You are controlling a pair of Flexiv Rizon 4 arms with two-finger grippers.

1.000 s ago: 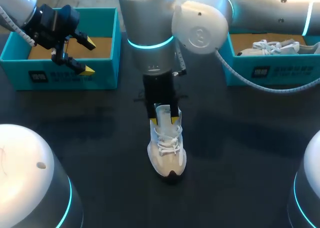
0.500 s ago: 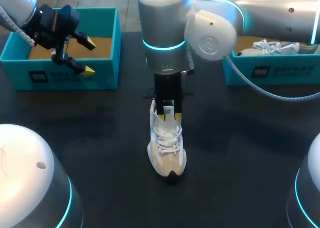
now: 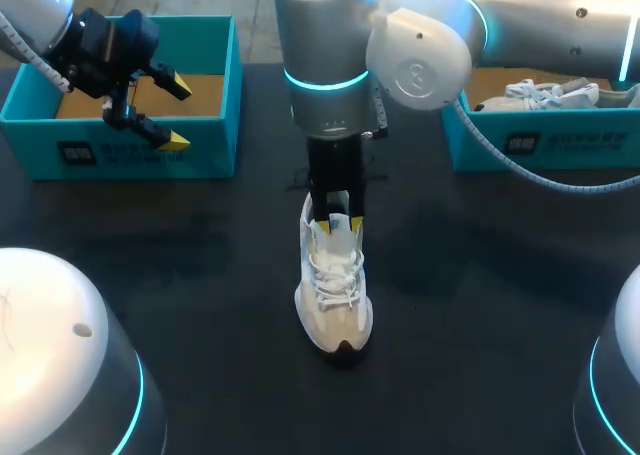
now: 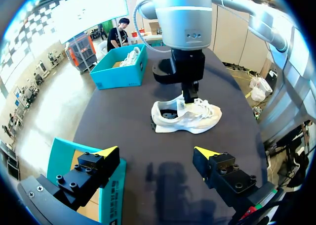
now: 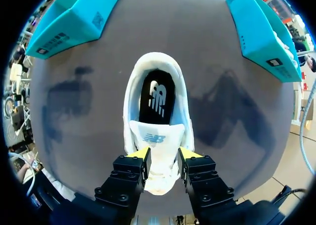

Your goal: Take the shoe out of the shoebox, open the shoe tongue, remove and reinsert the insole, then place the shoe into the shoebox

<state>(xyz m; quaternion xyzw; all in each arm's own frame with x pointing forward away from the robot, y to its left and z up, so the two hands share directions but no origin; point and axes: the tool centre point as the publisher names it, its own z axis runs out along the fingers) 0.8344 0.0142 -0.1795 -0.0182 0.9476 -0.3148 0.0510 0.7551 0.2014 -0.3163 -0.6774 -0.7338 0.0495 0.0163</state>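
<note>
A white lace-up shoe point(image 3: 335, 305) stands on the dark table, toe toward the front edge. Its black insole point(image 5: 156, 99) shows inside the opening. My right gripper point(image 3: 338, 220) comes straight down over the shoe's opening. Seen from the right wrist, the right gripper point(image 5: 163, 156) has its yellow tips pressed on both sides of the white tongue point(image 5: 157, 138), shut on it. My left gripper point(image 3: 177, 113) hangs open over the empty teal shoebox point(image 3: 120, 135) at the back left. From the left wrist, the left gripper point(image 4: 156, 151) holds nothing and the shoe point(image 4: 187, 118) lies ahead.
A second teal shoebox point(image 3: 540, 140) at the back right holds another white shoe point(image 3: 540, 93). Both boxes flank the shoe in the right wrist view, the empty one point(image 5: 69, 22) and the one with the second shoe point(image 5: 261, 32). Dark table surrounds the shoe.
My right arm's wrist has shifted a little to the right over the shoe, and its fingers have narrowed onto the tongue. The left arm has not moved.
</note>
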